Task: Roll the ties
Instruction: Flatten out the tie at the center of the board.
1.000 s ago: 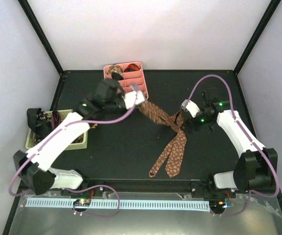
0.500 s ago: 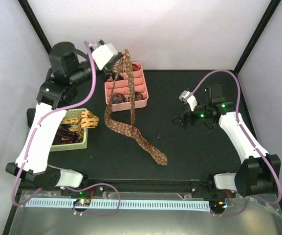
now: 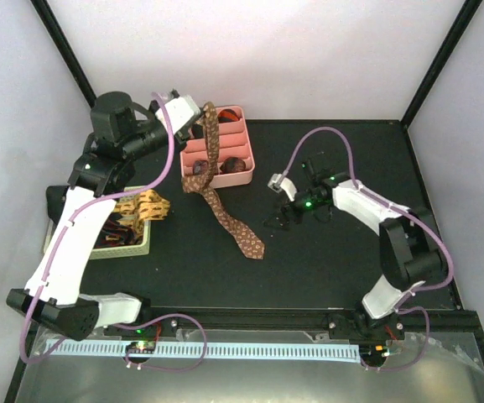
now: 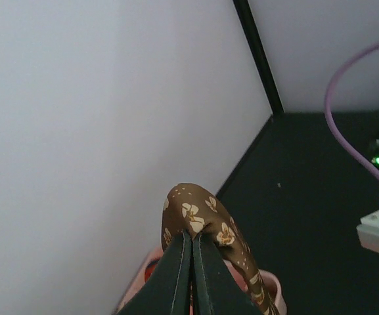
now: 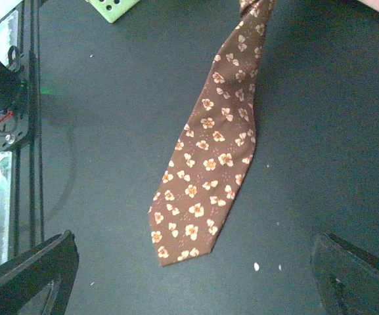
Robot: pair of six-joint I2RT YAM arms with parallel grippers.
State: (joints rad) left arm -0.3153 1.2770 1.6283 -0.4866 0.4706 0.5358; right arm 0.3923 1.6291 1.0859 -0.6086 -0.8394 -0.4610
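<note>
A brown tie [image 3: 216, 201] with pale flowers hangs from my left gripper [image 3: 201, 117], which is raised over the pink tray [image 3: 243, 143]. The left wrist view shows that gripper [image 4: 190, 237] shut on a fold of the tie [image 4: 199, 210]. The tie's lower part lies on the black table, with its wide pointed end [image 3: 252, 248] toward the middle. My right gripper [image 3: 278, 217] hovers open just right of that end. In the right wrist view the wide end [image 5: 205, 164] lies between and beyond the spread fingers [image 5: 31, 279]. Rolled ties [image 3: 233, 164] sit in the tray.
A pale green basket [image 3: 132, 245] at the left holds more ties, and an orange patterned one [image 3: 145, 206] drapes over its rim. A basket corner [image 5: 113, 6] shows in the right wrist view. The table's front rail [image 5: 8, 98] lies to the left there.
My left gripper lifted the brown tie off the table to above the tray, dragging its wide end leftward. My right gripper followed left toward that end.
</note>
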